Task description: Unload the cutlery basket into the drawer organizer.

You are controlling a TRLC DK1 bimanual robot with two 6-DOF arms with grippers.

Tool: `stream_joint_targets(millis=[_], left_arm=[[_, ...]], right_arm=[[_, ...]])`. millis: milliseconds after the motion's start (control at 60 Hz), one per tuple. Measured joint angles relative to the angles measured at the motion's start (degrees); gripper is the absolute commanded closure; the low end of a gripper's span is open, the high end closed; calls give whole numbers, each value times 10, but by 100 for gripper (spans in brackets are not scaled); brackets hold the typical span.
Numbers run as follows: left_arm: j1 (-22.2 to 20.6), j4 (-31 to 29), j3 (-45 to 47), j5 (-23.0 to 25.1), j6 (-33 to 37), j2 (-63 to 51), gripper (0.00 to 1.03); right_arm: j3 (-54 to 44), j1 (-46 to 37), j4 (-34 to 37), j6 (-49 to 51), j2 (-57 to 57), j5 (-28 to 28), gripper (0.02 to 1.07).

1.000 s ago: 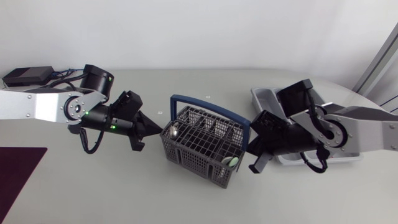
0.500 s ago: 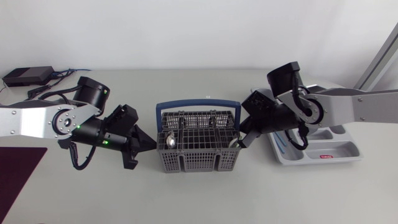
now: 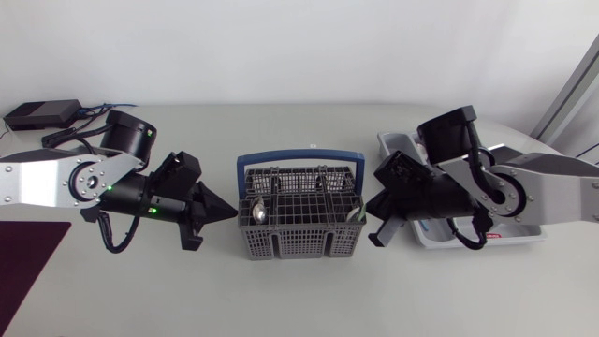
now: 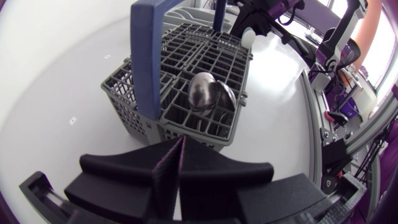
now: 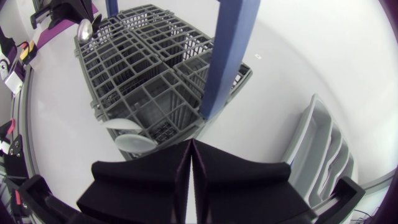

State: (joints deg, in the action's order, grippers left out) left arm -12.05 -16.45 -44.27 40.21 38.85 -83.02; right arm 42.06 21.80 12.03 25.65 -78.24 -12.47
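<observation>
Standing upright on the tabletop [image 3: 299, 300], the grey cutlery basket [image 3: 299, 229] has a blue handle [image 3: 299, 156] arching along its length. A metal spoon [image 4: 204, 93] stands bowl-up in the compartment at the basket's left end, and a pale spoon [image 5: 134, 138] leans in the compartment at its right end. The left hand [image 3: 229, 212] hovers just beside the basket's left end, apart from it, its two fingers pressed together into a point with nothing between them. The right hand [image 3: 376, 217] hangs just beside the basket's right end, its fingers likewise pressed flat against each other and empty. The grey drawer organizer [image 3: 524, 236] lies to the right of the basket, beyond the right hand and partly hidden under that arm; what its compartments hold cannot be made out. A black box [image 3: 42, 114] with cables sits well to the basket's left, towards the far edge.
</observation>
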Motion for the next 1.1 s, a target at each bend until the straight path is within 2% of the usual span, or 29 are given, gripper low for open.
stream_joint_targets(millis=[433,517,533,600,683,700,750,800,850,883,950,1100], left_arm=[[30,-7,0,1,0,22,81],[36,-31,0,1,0,52,80],[38,-35,0,1,0,59,77],[41,-59,0,3,0,81,67],[41,-85,0,3,0,105,59],[41,-88,0,3,-1,109,57],[41,-101,0,3,-2,120,41],[39,-122,0,3,-3,129,34],[34,-140,0,3,-9,137,18],[29,-151,-1,3,-14,141,12],[20,-174,-6,3,-25,145,7],[1,-200,-35,0,-65,145,6]], right_arm=[[-20,22,24,-15,43,12,100],[-26,11,51,-15,80,12,71],[-27,9,57,-15,89,12,61],[-30,5,80,-16,121,12,32],[-36,5,96,-16,153,12,8],[-37,5,99,-16,158,12,6],[-40,5,107,-16,168,12,6],[-45,5,109,-17,176,12,6],[-48,5,110,-21,180,12,6],[-50,5,110,-23,182,11,6],[-52,5,115,-28,184,10,6],[-52,5,129,-40,189,3,6]])
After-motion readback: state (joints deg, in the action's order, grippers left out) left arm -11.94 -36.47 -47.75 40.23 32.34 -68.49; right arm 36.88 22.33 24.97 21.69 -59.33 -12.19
